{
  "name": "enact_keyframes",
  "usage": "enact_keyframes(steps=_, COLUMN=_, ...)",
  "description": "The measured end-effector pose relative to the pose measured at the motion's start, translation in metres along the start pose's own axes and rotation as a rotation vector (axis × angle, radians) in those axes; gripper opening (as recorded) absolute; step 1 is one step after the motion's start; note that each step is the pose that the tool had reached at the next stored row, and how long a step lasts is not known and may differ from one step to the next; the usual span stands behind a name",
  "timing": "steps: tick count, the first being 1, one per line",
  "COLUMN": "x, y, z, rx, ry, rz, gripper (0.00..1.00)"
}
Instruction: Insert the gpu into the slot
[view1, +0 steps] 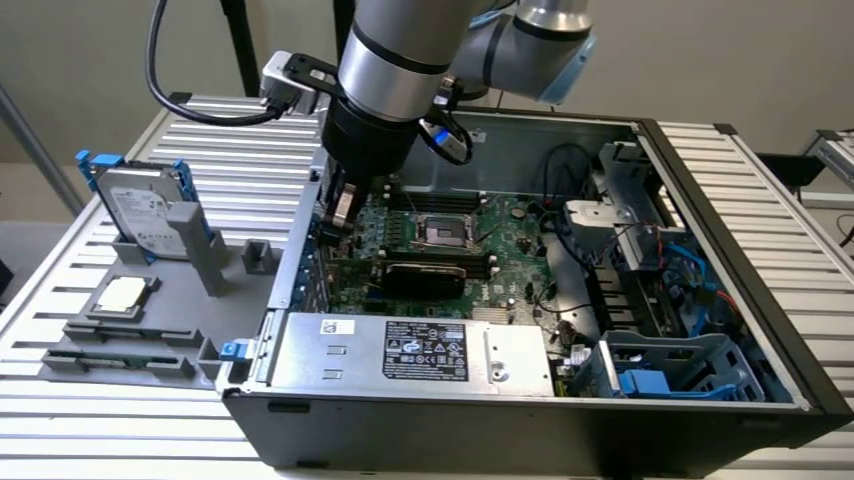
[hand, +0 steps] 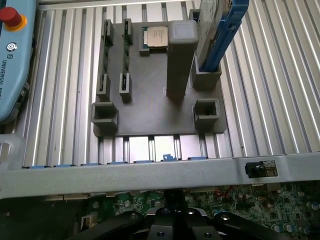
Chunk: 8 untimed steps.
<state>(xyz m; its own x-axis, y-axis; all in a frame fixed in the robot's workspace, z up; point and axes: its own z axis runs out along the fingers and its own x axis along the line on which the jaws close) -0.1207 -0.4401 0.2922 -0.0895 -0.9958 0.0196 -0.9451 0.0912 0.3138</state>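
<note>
The gpu (view1: 424, 274), a flat black card with a glossy shroud, lies across the middle of the green motherboard (view1: 514, 260) inside the open computer case. I cannot make out the blue slot beneath it. My gripper (view1: 343, 220) hangs from the arm over the board's corner on the exterior view's left, close to the case wall. It is up and to the left of the card and apart from it. In the wrist view the gripper's black housing (hand: 175, 224) sits over the motherboard edge (hand: 280, 202), just inside the case wall (hand: 150, 172).
A silver power-supply box (view1: 414, 350) fills the case's near side, and a blue drive cage (view1: 667, 368) stands at the exterior view's right. Outside the case, a grey fixture (hand: 150, 115) holds a processor chip (hand: 156, 37) and a hard drive in a blue caddy (view1: 140, 208). A teach pendant (hand: 12, 55) lies nearby.
</note>
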Motion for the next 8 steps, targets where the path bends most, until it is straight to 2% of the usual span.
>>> enact_keyframes(steps=4, x=-0.0001, y=0.0002, z=-0.0006, rx=0.0008, ry=-0.0009, rz=0.001, gripper=0.11)
enact_keyframes(steps=8, x=-0.0002, y=-0.0004, z=-0.0059, rx=0.0016, ry=-0.0002, rz=0.001, gripper=0.11)
